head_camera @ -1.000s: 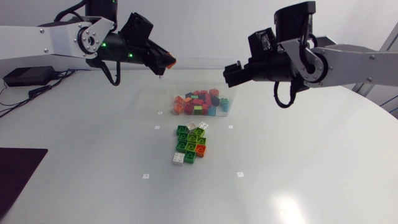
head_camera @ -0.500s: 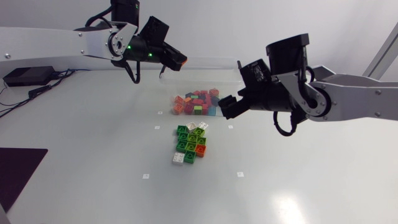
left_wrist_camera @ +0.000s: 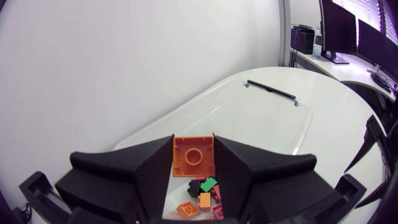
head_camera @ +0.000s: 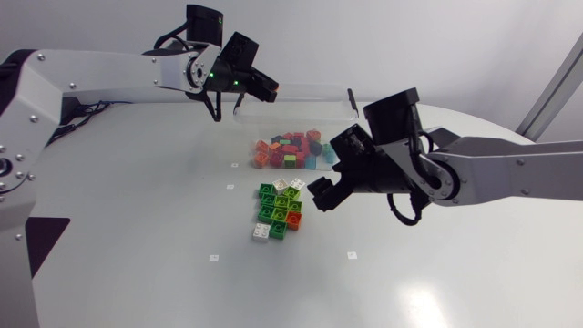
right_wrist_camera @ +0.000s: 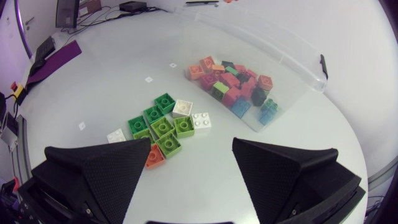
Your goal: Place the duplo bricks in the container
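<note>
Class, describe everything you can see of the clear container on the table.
The container is a clear, rectangular plastic box, open-topped and upright on the white table. Its walls are see-through, with a black clip on the rim. Mixed-colour bricks lie heaped inside across most of its floor. The left end effector holds an orange brick above it.

Worktop (head_camera: 474, 273): large, white, matte, curved far edge at right. Small pale square markers (head_camera: 213, 258) dotted across surface, well apart. Soft glare patch (head_camera: 419, 296) from overhead light on near right part; shadows faint, lighting even. Dark rectangular mat (head_camera: 50, 239) flat at worktop's left edge. Plain pale wall (head_camera: 364, 36) behind far edge, unmarked; same wall fills most of left wrist view (left_wrist_camera: 124, 62).
</note>
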Tool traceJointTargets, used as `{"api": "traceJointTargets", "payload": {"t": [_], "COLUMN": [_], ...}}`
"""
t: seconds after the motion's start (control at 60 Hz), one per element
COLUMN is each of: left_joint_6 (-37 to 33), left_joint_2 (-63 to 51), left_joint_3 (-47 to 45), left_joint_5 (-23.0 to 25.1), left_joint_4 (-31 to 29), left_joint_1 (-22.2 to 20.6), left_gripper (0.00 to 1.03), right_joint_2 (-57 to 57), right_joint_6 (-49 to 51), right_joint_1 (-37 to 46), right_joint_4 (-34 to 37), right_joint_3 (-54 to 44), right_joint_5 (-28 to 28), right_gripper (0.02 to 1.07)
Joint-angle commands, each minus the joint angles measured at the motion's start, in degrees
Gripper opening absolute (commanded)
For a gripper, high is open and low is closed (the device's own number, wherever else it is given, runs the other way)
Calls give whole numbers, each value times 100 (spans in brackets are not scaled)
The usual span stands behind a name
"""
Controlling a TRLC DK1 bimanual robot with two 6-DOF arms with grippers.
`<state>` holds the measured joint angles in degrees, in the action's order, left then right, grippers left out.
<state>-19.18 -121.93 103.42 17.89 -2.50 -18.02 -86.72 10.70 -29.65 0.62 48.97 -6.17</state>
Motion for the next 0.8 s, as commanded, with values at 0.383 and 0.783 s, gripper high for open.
{"api": "traceJointTargets", "payload": {"t": [0.383,0.783], "left_joint_6": [55,-1185], "left_joint_2": [565,2147], "left_joint_3": [-559,-3135], "left_joint_5": [-163,215], "left_joint_4": [-93,-13], "left_joint_1": [27,141], "left_gripper": [94,94], "right_joint_2": [-627,-1532], "right_joint_6": [996,1628], "right_joint_1": [-111,21], "right_joint_4": [377,140], "right_joint_3": [-81,-133], "right_joint_5": [-551,-1307], "right_gripper": [102,102]}}
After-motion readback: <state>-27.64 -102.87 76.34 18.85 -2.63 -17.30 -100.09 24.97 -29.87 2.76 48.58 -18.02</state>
